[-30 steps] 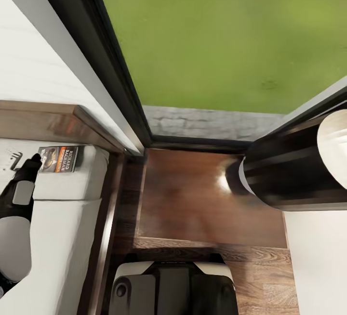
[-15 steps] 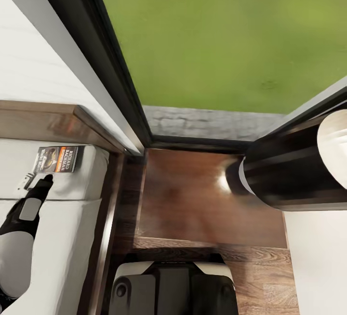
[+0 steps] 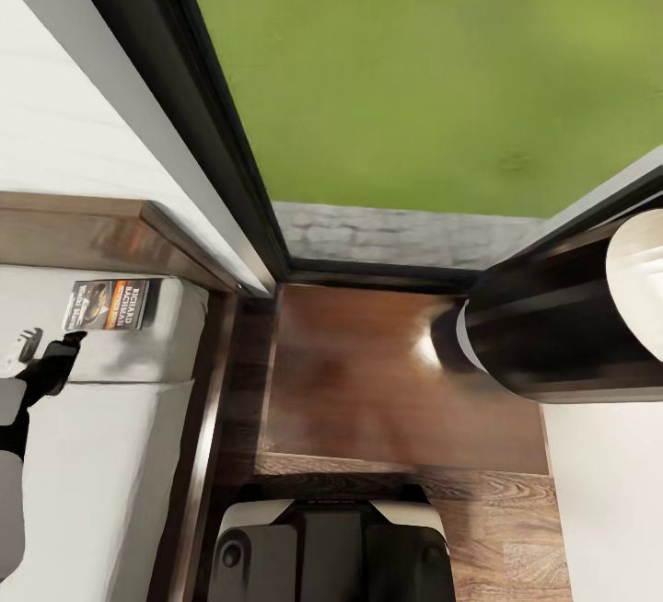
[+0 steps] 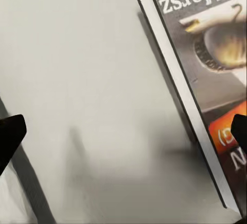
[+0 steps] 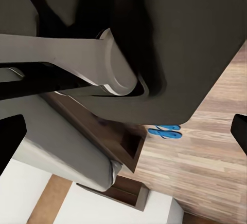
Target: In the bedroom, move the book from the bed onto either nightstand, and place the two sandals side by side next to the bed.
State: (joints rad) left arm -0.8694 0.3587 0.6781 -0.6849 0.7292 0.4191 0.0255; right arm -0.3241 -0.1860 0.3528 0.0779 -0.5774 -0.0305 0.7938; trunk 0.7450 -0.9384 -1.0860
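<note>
The book (image 3: 110, 305) lies flat on the bed's off-white mattress (image 3: 110, 455), close to the dark headboard (image 3: 74, 234). My left gripper (image 3: 48, 342) hovers just beside the book's near corner, open, with bare mattress between its fingers. In the left wrist view the book (image 4: 206, 70) runs along one side and one fingertip (image 4: 239, 131) overlaps its edge. The nightstand (image 3: 368, 372) stands right of the bed, its glossy top bare. Both blue sandals (image 5: 165, 130) lie together on the plank floor. My right gripper (image 5: 123, 131) is open and holds nothing.
My right forearm (image 3: 571, 317) hangs over the nightstand's right side. A dark-framed window (image 3: 230, 169) onto grass rises behind the nightstand. My base (image 3: 331, 547) stands on the wood floor in front of the nightstand, beside the bed frame (image 3: 198, 455).
My left gripper has drawn back from the book's end, toward the left and nearer to me. The book has stayed about where it was.
</note>
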